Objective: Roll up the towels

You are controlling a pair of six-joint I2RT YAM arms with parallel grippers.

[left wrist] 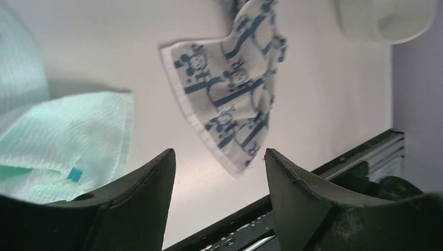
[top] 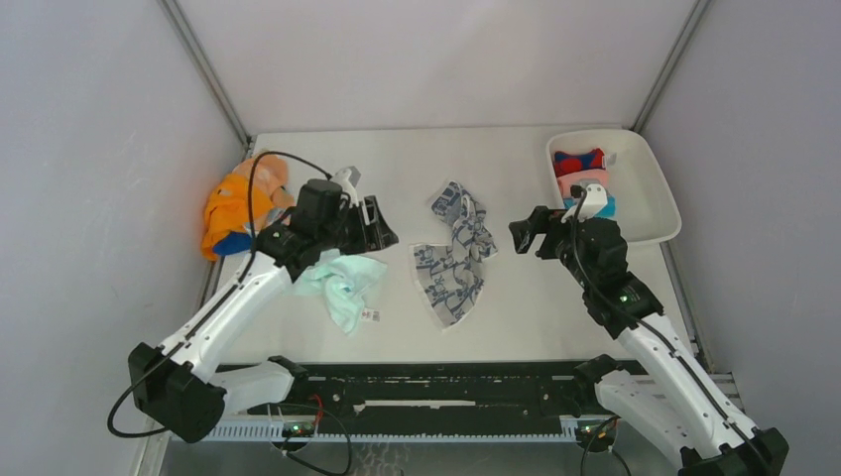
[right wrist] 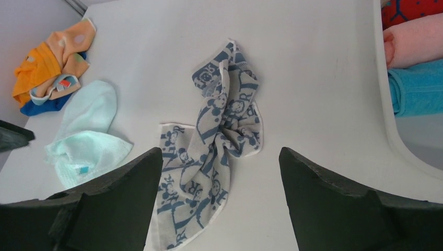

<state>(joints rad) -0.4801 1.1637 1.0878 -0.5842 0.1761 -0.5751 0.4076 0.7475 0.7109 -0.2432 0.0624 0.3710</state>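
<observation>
- Left gripper (top: 377,226): jaws spread, nothing between them. It hangs over the far edge of the mint towel (top: 342,285).
- Right gripper (top: 524,236): jaws spread and empty. It points left at the patterned towel (top: 456,260), just beside that towel's right edge.
- Table (top: 397,159): pale top that bears all the cloth and the bin.
- Bin (top: 650,198): white, at the far right of the table.
- Patterned towel: blue print on grey, crumpled and twisted, lying mid-table between the two grippers. Its long axis runs far to near, and the wider end is the near one. Both arms are about equally close, one on each side. It probably needs spreading flat before any roll.
- Mint towel: bunched, left of the patterned towel and apart from it.
- Orange towel heap (top: 233,208): at the far left edge, with blue cloth showing beneath.
- Rolled towels (top: 578,174): red-and-blue, pink and blue, side by side in the bin.
</observation>
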